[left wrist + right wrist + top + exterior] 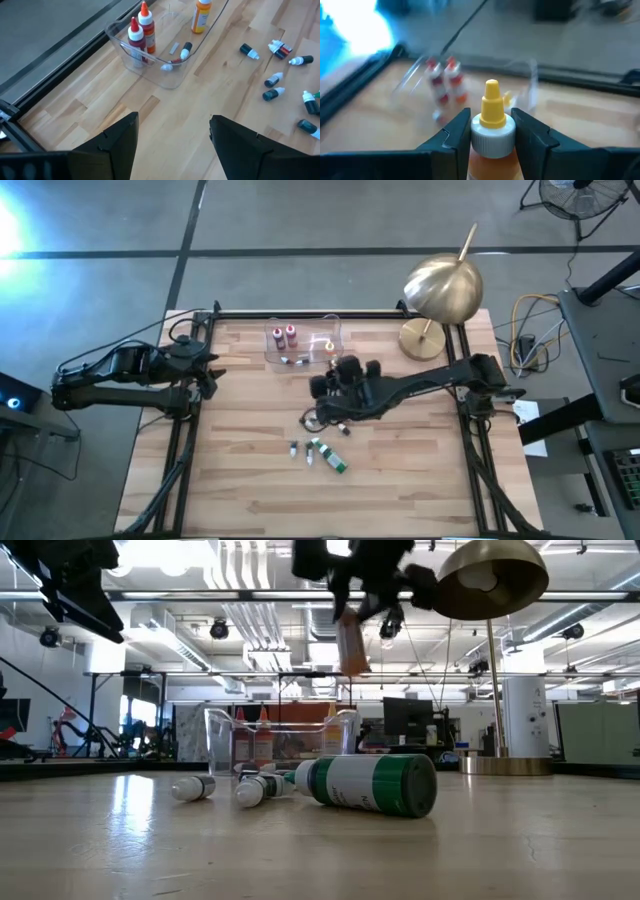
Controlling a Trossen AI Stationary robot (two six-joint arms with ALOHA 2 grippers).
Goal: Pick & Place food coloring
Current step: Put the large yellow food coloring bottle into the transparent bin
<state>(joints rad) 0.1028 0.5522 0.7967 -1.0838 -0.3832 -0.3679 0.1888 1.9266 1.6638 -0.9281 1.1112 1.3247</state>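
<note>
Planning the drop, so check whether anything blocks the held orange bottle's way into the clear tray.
Nothing visible does. The right tool holds the orange bottle upright, above the table, and the space ahead to the clear tray looks open. Inside, two red bottles stand at one end; the rest has room.

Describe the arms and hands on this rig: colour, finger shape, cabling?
Both arms are black, jointed segments. The left hand has two broad, flat, matte black fingers with angular tips. The right hand has matching dark angular fingers. Thin black cables loop beside each arm's base in the high view.
</note>
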